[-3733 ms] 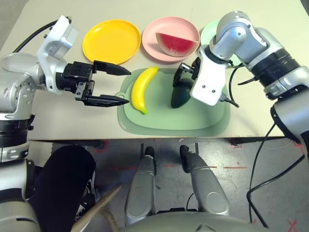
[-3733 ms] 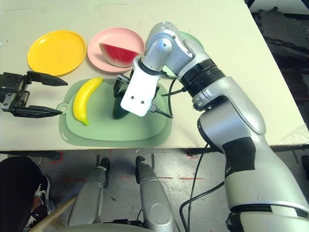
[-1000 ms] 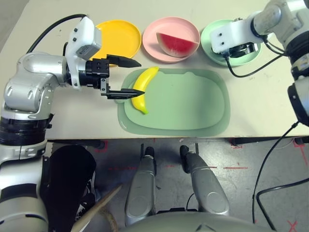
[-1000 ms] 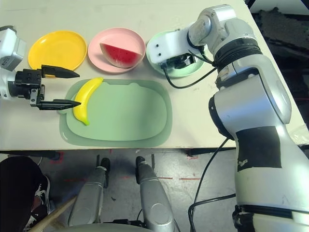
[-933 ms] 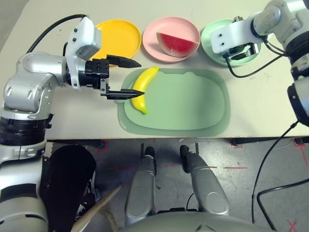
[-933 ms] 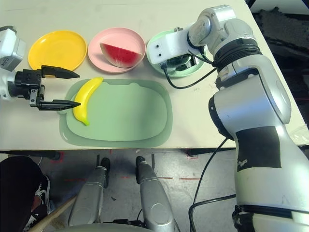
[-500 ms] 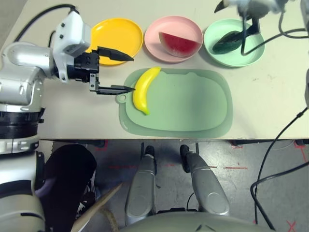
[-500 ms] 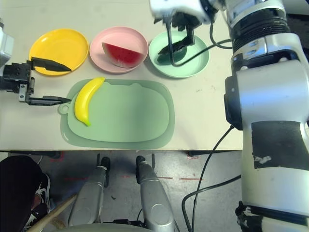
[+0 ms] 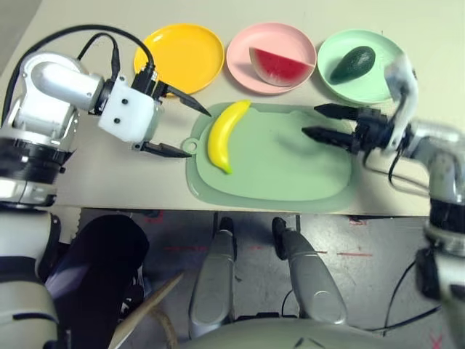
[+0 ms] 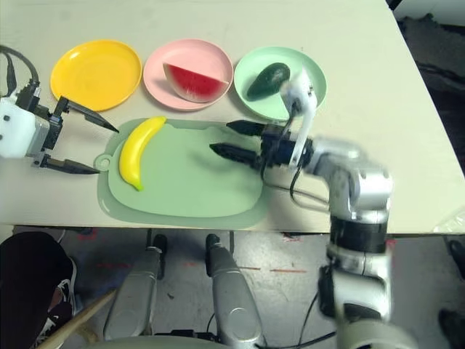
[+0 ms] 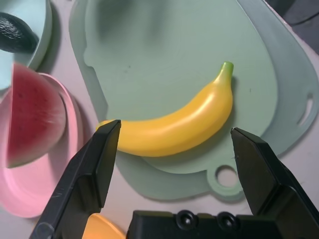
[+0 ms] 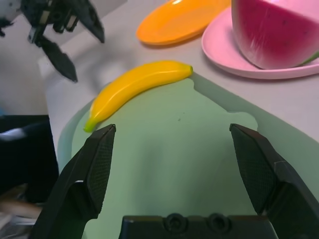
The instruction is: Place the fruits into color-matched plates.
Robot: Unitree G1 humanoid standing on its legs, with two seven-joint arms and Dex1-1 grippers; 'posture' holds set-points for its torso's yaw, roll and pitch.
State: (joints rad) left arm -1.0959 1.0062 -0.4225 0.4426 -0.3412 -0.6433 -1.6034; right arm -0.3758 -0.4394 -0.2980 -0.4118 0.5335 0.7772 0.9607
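Observation:
The yellow banana [image 9: 225, 134] lies on the pale green mat [image 9: 290, 160]. My left gripper [image 9: 201, 134] is open just left of the banana, which lies ahead between its fingers in the left wrist view, at banana [image 11: 174, 127]. The watermelon wedge [image 9: 280, 64] rests in the pink plate [image 9: 243, 69]. The avocado [image 9: 352, 63] lies in the mint green plate [image 9: 341, 43]. The yellow plate [image 9: 179, 48] holds nothing. My right gripper [image 9: 311, 121] hangs open over the mat's right part, pointing towards the banana, nothing in it.
The mat's small handle loop [image 9: 190, 145] sits beside my left gripper's lower finger. The three plates stand in a row behind the mat. Bare table stretches left of the mat and right of the green plate. The table's front edge runs just below the mat.
My right gripper has let go of the avocado in the green plate and come back down over the mat, open. My left gripper has shifted slightly beside the banana, still open.

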